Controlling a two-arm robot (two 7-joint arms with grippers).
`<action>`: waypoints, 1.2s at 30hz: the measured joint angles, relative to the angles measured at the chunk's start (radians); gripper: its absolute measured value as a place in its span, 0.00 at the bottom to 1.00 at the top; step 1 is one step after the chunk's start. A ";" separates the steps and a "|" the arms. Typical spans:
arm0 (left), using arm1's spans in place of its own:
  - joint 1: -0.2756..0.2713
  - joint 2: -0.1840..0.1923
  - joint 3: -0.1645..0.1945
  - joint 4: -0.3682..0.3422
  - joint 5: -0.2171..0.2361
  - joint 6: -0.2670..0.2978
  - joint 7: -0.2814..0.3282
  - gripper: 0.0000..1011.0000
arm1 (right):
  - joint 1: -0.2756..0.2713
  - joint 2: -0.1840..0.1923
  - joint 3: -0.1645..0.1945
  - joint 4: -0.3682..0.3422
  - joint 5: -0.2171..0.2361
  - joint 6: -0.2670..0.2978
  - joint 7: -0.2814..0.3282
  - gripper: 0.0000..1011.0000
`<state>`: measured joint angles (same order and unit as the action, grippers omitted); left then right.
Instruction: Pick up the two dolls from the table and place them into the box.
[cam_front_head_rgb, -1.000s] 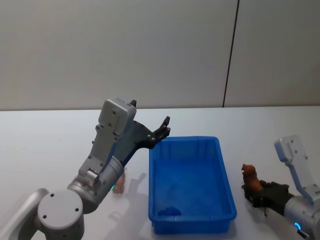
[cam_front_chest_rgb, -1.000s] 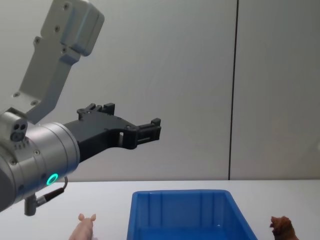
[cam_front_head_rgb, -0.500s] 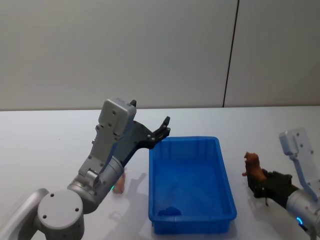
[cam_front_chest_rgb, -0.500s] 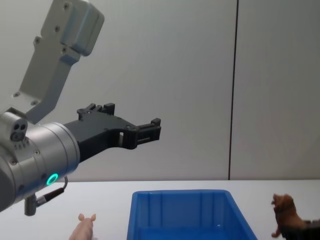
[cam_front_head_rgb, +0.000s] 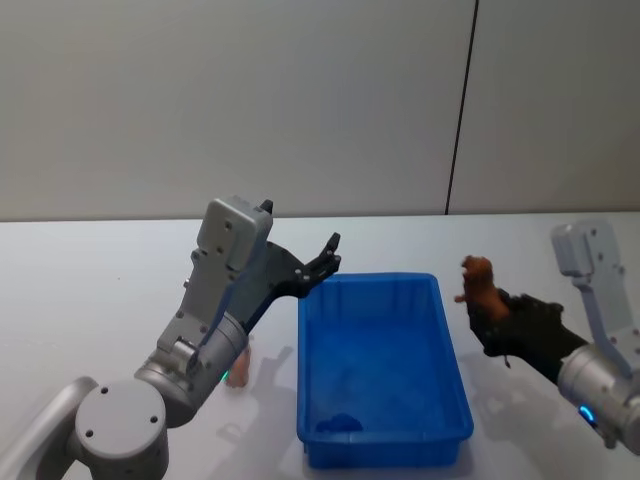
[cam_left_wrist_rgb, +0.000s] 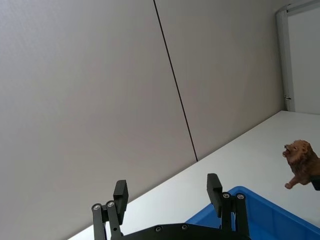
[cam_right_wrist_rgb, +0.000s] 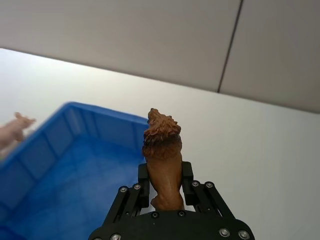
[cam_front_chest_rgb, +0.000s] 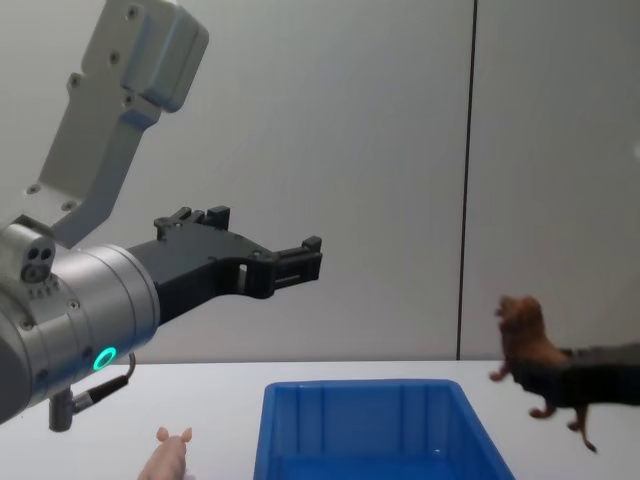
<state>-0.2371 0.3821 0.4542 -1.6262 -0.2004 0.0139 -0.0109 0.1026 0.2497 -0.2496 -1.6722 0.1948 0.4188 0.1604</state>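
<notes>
White plain bench under everything. Bright blue ribbed plastic box mid-bench, no doll inside yet. Idle left tool raised near box's far left corner, fingers spread, gripping nothing. Opposite, right tool clenched on reddish-brown shaggy lion-like doll, lifted clear of bench beside box's right rim. On bench left of box, pale pink pig-like doll. Step, judged: carrying first doll. Next: shift over box interior, lower, release; then fetch pig.
</notes>
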 joint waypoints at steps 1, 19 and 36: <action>0.000 0.000 0.000 0.000 0.000 0.000 0.000 0.99 | 0.002 -0.001 -0.002 -0.005 -0.001 -0.002 0.006 0.36; 0.000 0.000 0.000 0.000 0.000 0.000 0.000 0.99 | 0.055 -0.055 -0.052 -0.008 -0.015 0.035 0.144 0.36; 0.000 0.000 0.000 0.000 0.000 0.000 0.000 0.99 | 0.076 -0.081 -0.074 0.053 -0.034 0.069 0.147 0.81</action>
<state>-0.2371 0.3821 0.4542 -1.6262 -0.2004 0.0139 -0.0110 0.1781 0.1684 -0.3232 -1.6196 0.1611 0.4879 0.3076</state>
